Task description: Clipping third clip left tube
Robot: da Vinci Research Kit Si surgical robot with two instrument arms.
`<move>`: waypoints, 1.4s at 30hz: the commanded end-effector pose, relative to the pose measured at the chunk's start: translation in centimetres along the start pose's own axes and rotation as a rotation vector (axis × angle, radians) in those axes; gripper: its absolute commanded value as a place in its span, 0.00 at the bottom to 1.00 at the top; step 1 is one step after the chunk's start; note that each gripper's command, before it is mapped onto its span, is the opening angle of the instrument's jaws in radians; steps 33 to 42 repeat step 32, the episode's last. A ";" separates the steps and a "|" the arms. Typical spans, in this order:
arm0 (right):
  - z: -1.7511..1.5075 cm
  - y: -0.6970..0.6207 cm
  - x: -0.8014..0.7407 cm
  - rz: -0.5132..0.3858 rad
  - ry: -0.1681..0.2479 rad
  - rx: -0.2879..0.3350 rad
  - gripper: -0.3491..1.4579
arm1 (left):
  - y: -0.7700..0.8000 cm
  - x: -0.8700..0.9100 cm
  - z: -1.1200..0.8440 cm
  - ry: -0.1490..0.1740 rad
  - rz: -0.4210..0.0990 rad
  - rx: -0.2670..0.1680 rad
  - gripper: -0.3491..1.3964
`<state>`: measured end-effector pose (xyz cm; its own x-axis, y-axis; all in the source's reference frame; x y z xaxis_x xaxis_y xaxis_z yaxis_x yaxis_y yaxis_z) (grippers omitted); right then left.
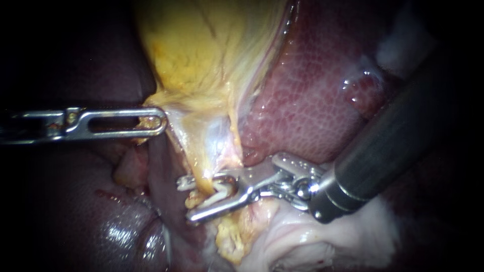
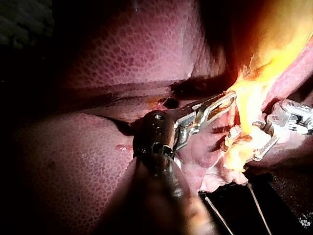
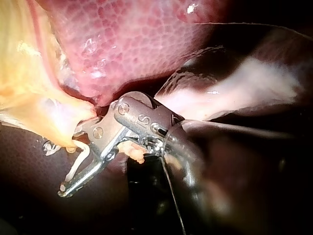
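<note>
Your right instrument (image 1: 185, 200) has its jaws spread, carrying a white clip (image 1: 220, 195) between them, one leg against each jaw. The jaws sit astride the tube (image 1: 205, 168), which drops from the gallbladder (image 1: 201, 50) almost upright in the endoscope view, leaning slightly, its long axis crossing the jaws nearly square. Your left instrument (image 1: 156, 122) lies level, well apart from the clip, its jaws clamped on the gallbladder's yellow lower edge. Behind both, the liver (image 1: 307, 100) is red, mottled and wet. Pale whitish tissue (image 1: 312, 242) lies under your right shaft; beyond that all is dark.
</note>
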<state>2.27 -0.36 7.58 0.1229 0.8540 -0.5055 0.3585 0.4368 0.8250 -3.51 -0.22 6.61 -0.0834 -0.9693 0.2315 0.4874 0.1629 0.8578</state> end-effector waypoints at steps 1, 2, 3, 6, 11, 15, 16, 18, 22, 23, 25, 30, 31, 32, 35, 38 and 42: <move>-0.01 0.00 0.03 0.001 0.006 -0.002 0.51 | 0.00 0.00 0.00 0.000 0.000 -0.001 0.00; -0.02 0.01 0.07 0.002 0.016 -0.007 0.51 | 0.00 0.00 0.00 0.000 0.000 0.000 0.00; -0.03 0.02 0.10 0.004 0.021 -0.009 0.51 | 0.00 0.00 0.00 0.000 0.000 -0.001 0.00; -0.07 0.01 0.20 0.008 0.045 -0.010 0.51 | 0.00 0.00 0.00 0.000 0.000 -0.001 0.00; -0.11 0.00 0.27 0.012 0.052 -0.006 0.49 | 0.00 0.00 0.00 0.000 0.000 -0.001 0.00; -0.25 0.01 0.21 0.064 0.042 0.015 0.17 | 0.00 0.00 0.00 0.000 0.000 -0.001 0.00; -0.28 0.02 0.19 0.063 0.049 0.002 0.05 | 0.00 0.00 0.00 0.000 0.000 -0.001 0.00; -0.33 0.07 0.18 0.063 0.047 0.001 0.00 | 0.00 0.00 0.01 0.000 0.001 0.000 0.00; -0.34 0.11 0.14 0.061 0.045 0.002 0.00 | 0.00 0.00 0.01 -0.001 0.001 -0.001 0.00; -0.34 0.11 0.13 0.060 0.044 0.003 0.00 | 0.00 0.01 0.01 -0.001 0.001 -0.001 0.00; -0.32 0.12 0.12 0.060 0.044 0.005 0.00 | 0.01 0.01 0.01 -0.001 0.001 -0.001 0.00; -0.32 0.12 0.12 0.060 0.044 0.004 0.00 | 0.00 0.01 0.01 -0.001 0.001 -0.001 0.00; -0.32 0.12 0.12 0.060 0.044 0.004 0.00 | 0.00 0.01 0.01 -0.001 0.001 -0.001 0.00; -0.32 0.12 0.12 0.060 0.044 0.004 0.00 | 0.00 0.01 0.01 -0.001 0.001 -0.001 0.00; -0.32 0.12 0.12 0.060 0.044 0.004 0.00 | 0.00 0.01 0.01 -0.001 0.001 -0.001 0.00; -0.32 0.12 0.12 0.060 0.044 0.004 0.00 | 0.00 0.01 0.01 -0.001 0.001 -0.001 0.00; -0.32 0.12 0.12 0.060 0.044 0.004 0.00 | 0.00 0.01 0.01 -0.001 0.001 -0.001 0.00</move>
